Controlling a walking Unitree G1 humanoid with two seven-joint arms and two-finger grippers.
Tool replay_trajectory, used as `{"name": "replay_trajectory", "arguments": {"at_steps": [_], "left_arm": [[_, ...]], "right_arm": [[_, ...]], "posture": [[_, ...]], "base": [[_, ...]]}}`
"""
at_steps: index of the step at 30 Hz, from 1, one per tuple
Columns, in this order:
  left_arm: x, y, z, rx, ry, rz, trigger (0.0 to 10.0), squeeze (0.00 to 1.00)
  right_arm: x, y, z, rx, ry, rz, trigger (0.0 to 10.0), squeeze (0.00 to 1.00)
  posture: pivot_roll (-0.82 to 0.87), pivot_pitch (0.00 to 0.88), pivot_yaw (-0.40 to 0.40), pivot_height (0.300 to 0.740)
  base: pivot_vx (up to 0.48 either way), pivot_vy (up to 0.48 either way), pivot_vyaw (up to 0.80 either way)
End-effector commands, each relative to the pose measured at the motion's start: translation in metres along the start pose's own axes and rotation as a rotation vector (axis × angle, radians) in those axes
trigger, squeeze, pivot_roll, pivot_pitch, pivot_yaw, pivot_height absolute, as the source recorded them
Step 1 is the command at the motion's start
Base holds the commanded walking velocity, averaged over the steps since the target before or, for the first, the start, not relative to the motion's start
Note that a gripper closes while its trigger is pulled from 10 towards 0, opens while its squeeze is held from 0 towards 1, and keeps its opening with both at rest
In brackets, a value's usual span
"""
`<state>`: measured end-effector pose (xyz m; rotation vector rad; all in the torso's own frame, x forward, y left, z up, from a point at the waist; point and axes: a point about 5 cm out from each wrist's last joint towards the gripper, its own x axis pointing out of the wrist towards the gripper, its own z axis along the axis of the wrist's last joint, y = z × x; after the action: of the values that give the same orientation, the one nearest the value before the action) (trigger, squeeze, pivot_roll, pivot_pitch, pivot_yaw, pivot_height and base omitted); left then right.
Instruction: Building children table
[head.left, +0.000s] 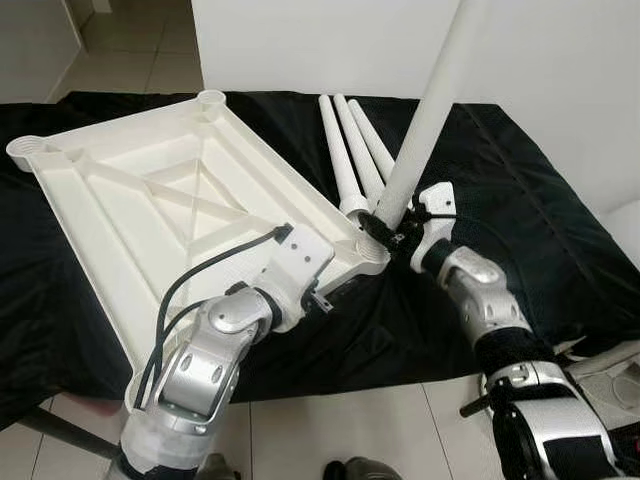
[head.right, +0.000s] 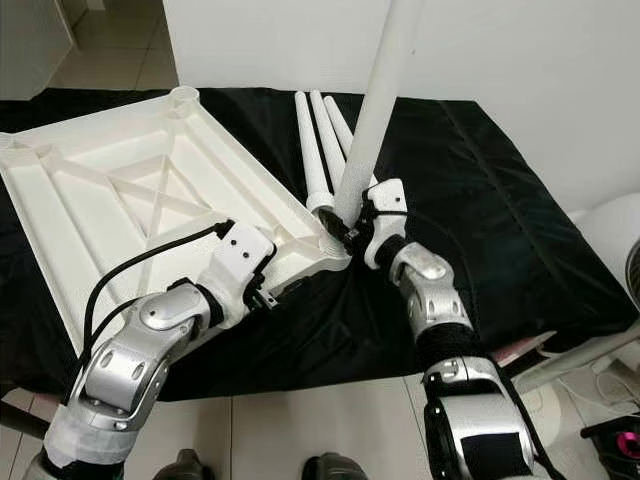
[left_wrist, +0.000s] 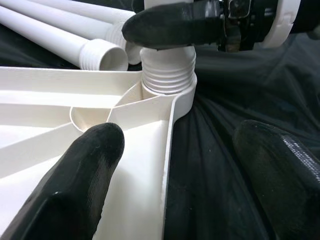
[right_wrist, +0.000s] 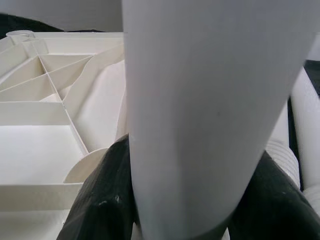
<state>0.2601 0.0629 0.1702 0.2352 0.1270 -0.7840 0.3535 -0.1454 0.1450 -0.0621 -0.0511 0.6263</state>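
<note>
Right tool (head.left: 388, 228) clamps upright leg (head.left: 425, 115) in tabletop (head.left: 150, 190) socket; left tool (left_wrist: 180, 165) spread apart.

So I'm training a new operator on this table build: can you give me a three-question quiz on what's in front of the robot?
1. True or false: the right gripper holds a leg standing in a corner socket of the tabletop.
2. How many spare legs lie on the black cloth?
A) one B) three C) five
3. Fill in: the left gripper straddles the tabletop's ____.

Key: 1 true; 2 B; 3 edge, one finger on each side, open.
</note>
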Motion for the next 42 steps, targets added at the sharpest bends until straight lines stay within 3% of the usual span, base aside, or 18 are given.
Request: {"name": "replay_trajectory", "arguments": {"at_steps": [1, 10, 22, 24, 30, 34, 40, 42], "left_arm": [[-0.001, 0.005, 0.001, -0.002, 0.003, 0.133, 10.0, 0.00], [0.000, 0.004, 0.001, 0.001, 0.002, 0.123, 10.0, 0.00], [0.000, 0.002, 0.001, 0.007, 0.001, 0.113, 10.0, 0.00], [0.000, 0.002, 0.000, 0.008, 0.002, 0.113, 10.0, 0.00], [-0.001, -0.001, -0.001, 0.004, 0.001, 0.114, 10.0, 0.00], [-0.001, -0.001, -0.001, 0.005, 0.001, 0.113, 10.0, 0.00], [-0.001, -0.002, -0.001, 0.005, 0.001, 0.112, 10.0, 0.00], [-0.001, -0.002, -0.001, 0.005, 0.001, 0.111, 10.0, 0.00]], "right_arm": [[-0.007, 0.016, -0.030, 0.039, 0.099, 0.011, 10.0, 0.00], [-0.008, 0.023, -0.035, 0.097, 0.089, 0.000, 10.0, 0.00], [-0.005, 0.022, -0.029, 0.067, 0.071, -0.093, 10.0, 0.00], [-0.004, 0.024, -0.028, 0.066, 0.057, -0.130, 10.0, 0.00], [-0.002, 0.043, -0.026, 0.097, 0.005, -0.404, 10.0, 0.00], [-0.001, 0.046, -0.027, 0.111, 0.006, -0.459, 10.0, 0.00], [-0.002, 0.047, -0.023, 0.144, 0.015, -0.721, 10.0, 0.00], [-0.003, 0.046, -0.023, 0.146, 0.015, -0.745, 10.0, 0.00]], "posture": [[0.04, 0.061, -0.069, 0.740], [0.04, 0.059, -0.066, 0.740], [0.03, 0.047, -0.063, 0.740], [0.04, 0.044, -0.072, 0.740], [0.04, 0.040, -0.078, 0.740], [0.04, 0.037, -0.081, 0.740], [0.04, 0.035, -0.081, 0.740], [0.04, 0.034, -0.080, 0.740]], "base": [[0.000, 0.000, 0.00], [0.000, 0.000, 0.00], [0.000, 0.000, 0.00], [0.000, 0.000, 0.00], [0.000, 0.000, 0.00], [0.000, 0.000, 0.00], [0.000, 0.000, 0.00], [0.000, 0.000, 0.00]]}}
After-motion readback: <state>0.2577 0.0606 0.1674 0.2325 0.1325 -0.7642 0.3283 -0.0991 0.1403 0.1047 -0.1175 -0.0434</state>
